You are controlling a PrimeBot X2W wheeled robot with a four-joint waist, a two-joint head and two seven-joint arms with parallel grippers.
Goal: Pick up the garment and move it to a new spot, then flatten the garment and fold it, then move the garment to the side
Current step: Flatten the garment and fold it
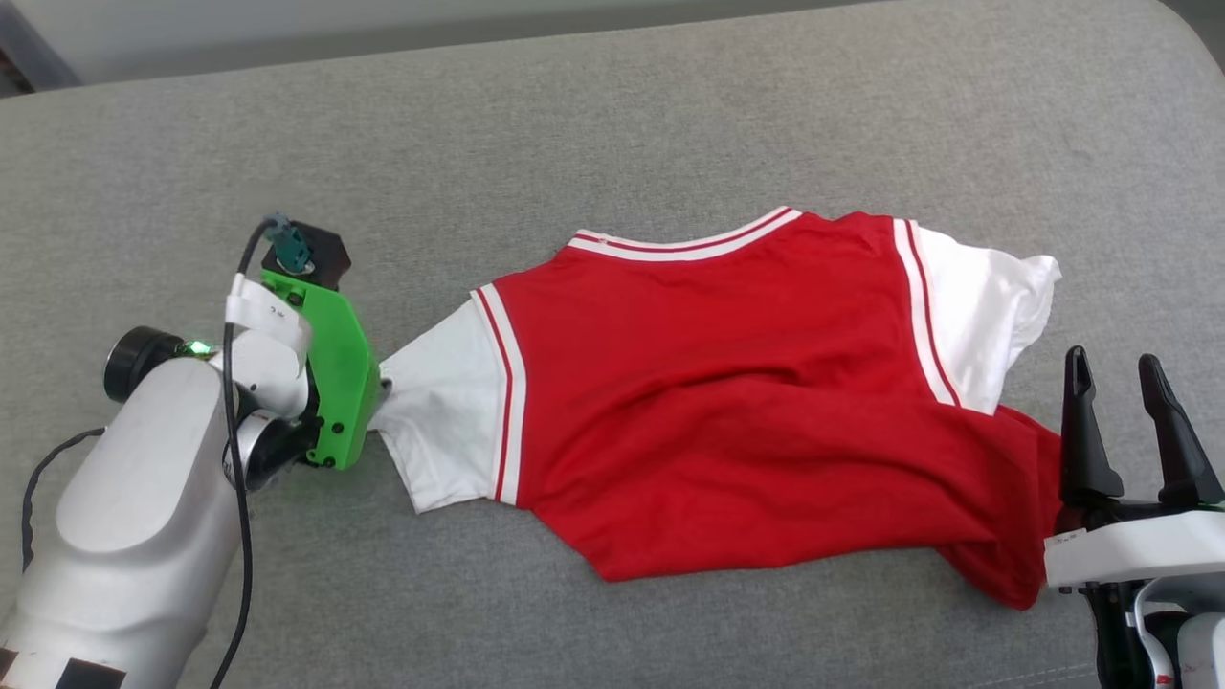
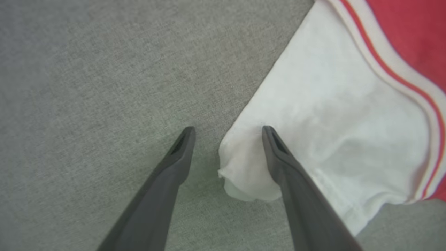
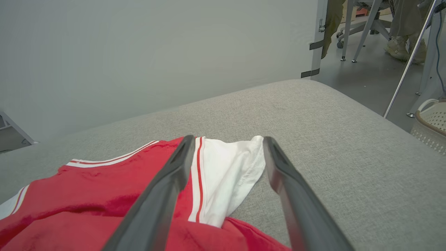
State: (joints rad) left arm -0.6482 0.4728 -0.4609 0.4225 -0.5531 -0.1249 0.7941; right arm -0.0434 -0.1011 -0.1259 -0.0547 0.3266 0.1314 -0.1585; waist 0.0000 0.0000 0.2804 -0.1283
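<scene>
thin shiny red jersey shirt (image 1: 746, 402) looks floppy, slippery; your left gripper (image 2: 226, 132) and right gripper (image 1: 1112, 362) jaws are apart, holding nothing.

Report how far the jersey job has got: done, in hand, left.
Done, apparently: the garment lies spread out on the grey cushion, unfolded, its red body wrinkled. In hand: flattening. The open left gripper straddles the tip of one white sleeve; the open right gripper stands beside the red edge, holding nothing. Left: smoothing, the fold, the move to the side.
</scene>
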